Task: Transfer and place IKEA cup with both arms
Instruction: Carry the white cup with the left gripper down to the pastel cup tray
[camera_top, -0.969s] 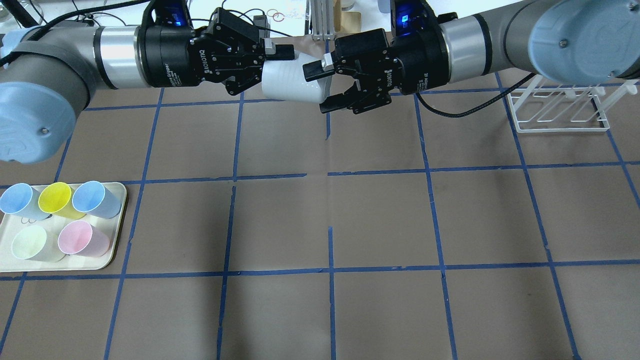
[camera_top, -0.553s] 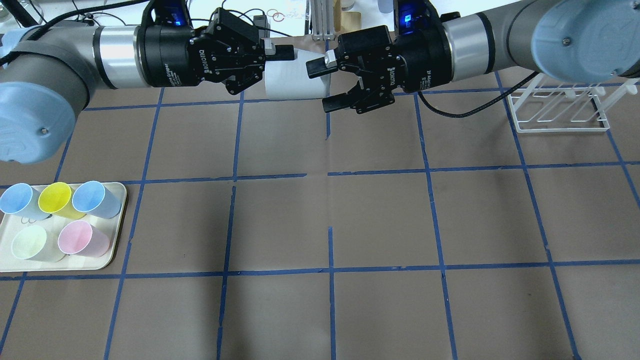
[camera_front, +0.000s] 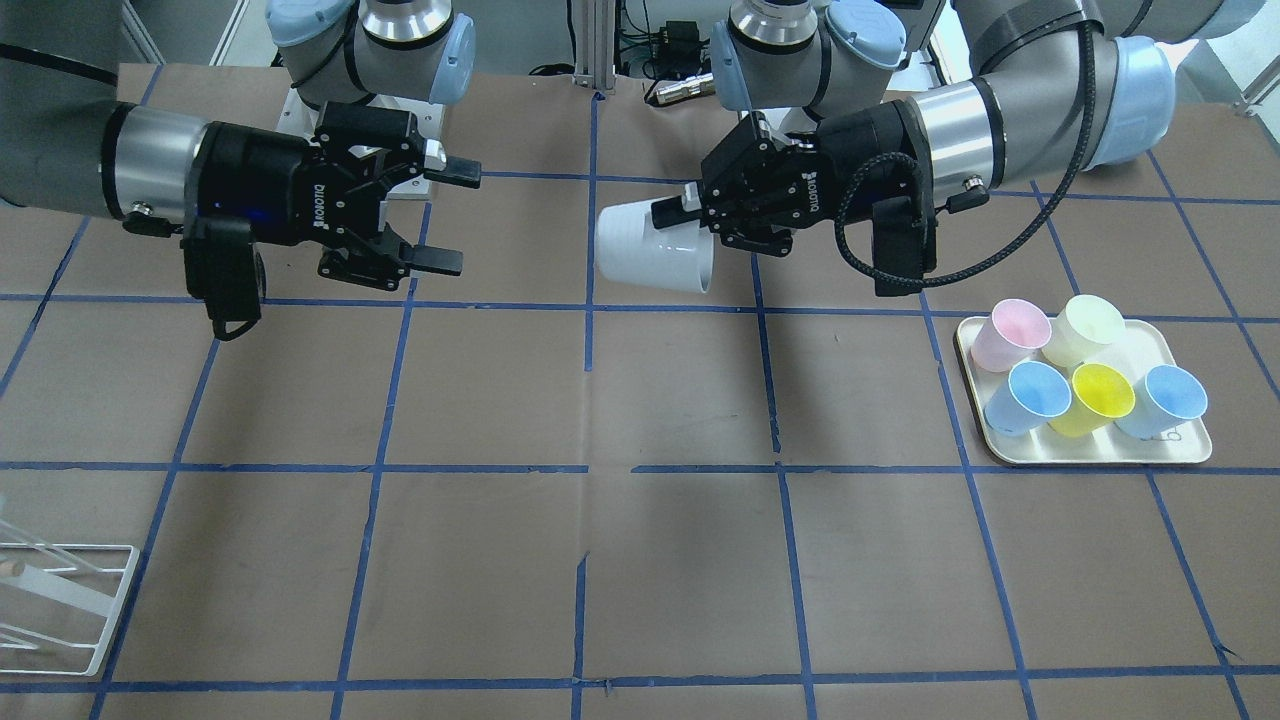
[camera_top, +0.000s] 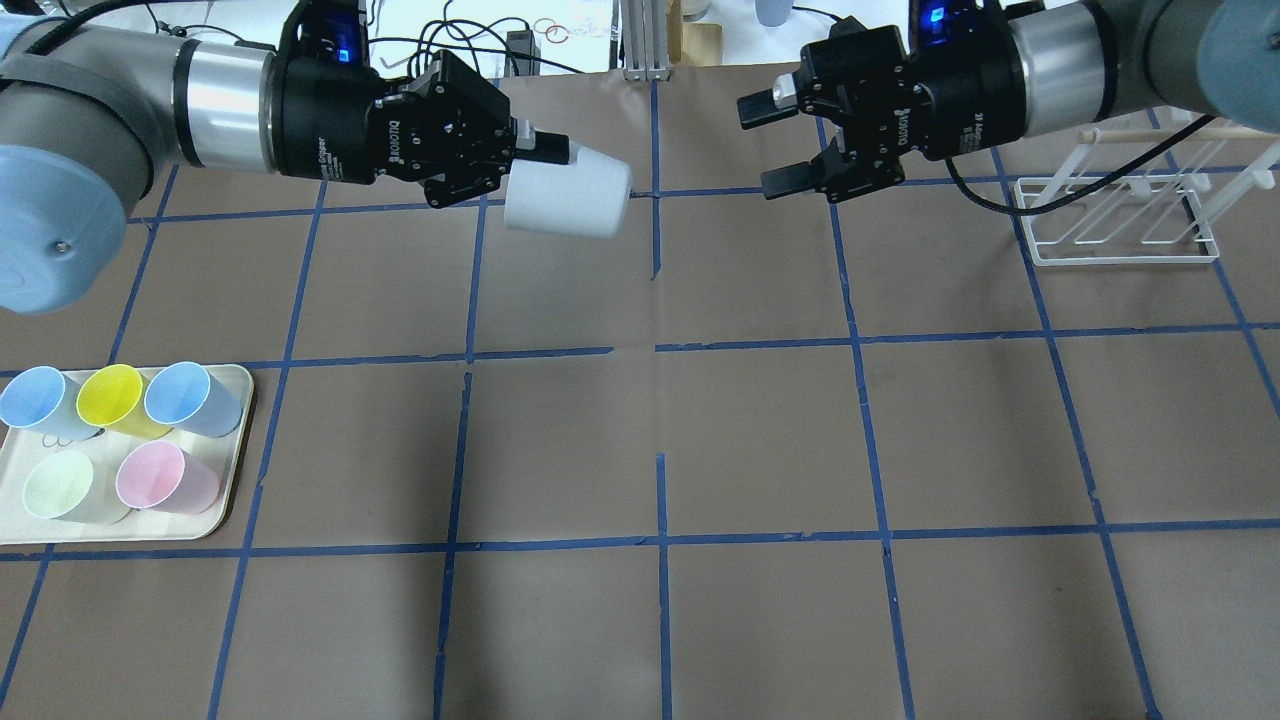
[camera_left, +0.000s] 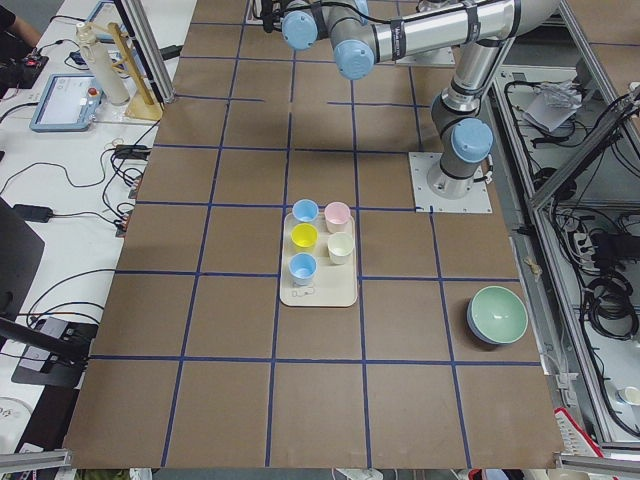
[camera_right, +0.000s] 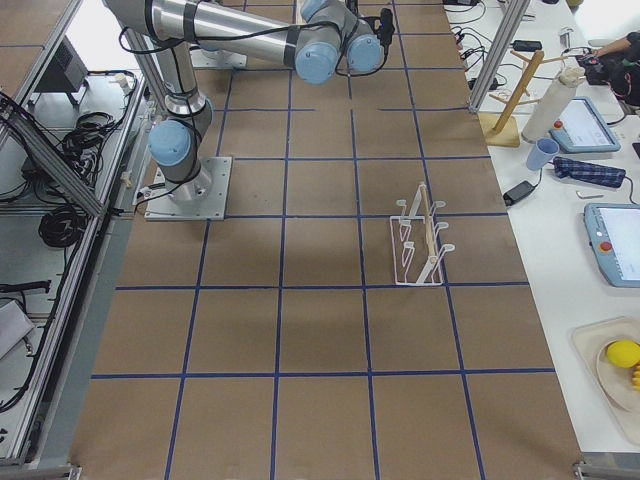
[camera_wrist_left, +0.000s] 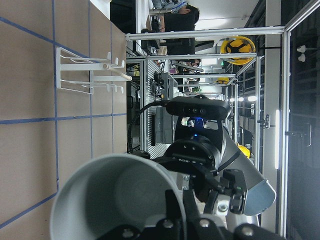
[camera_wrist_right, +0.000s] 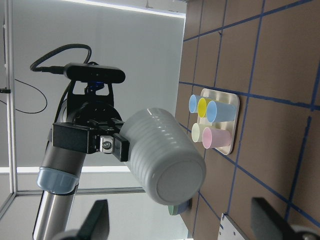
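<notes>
The IKEA cup (camera_top: 568, 197), pale grey, hangs on its side above the table's far middle. My left gripper (camera_top: 540, 165) is shut on its rim, with the base pointing at the right arm. The front-facing view shows the cup (camera_front: 655, 245) held by the left gripper (camera_front: 685, 215). My right gripper (camera_top: 780, 145) is open and empty, well to the right of the cup; it also shows in the front-facing view (camera_front: 450, 218). The right wrist view shows the cup's closed base (camera_wrist_right: 177, 182). The left wrist view shows its open mouth (camera_wrist_left: 115, 200).
A cream tray (camera_top: 235, 480) at the near left holds several coloured cups, seen also in the front-facing view (camera_front: 1100, 455). A white wire rack (camera_top: 1120, 220) stands at the far right. A green bowl (camera_left: 497, 315) sits near the table's left end.
My right gripper, open around the cup's base before, has drawn back to the right, clear of the cup. My left gripper has carried the cup slightly left, with its base now dipping a little.
</notes>
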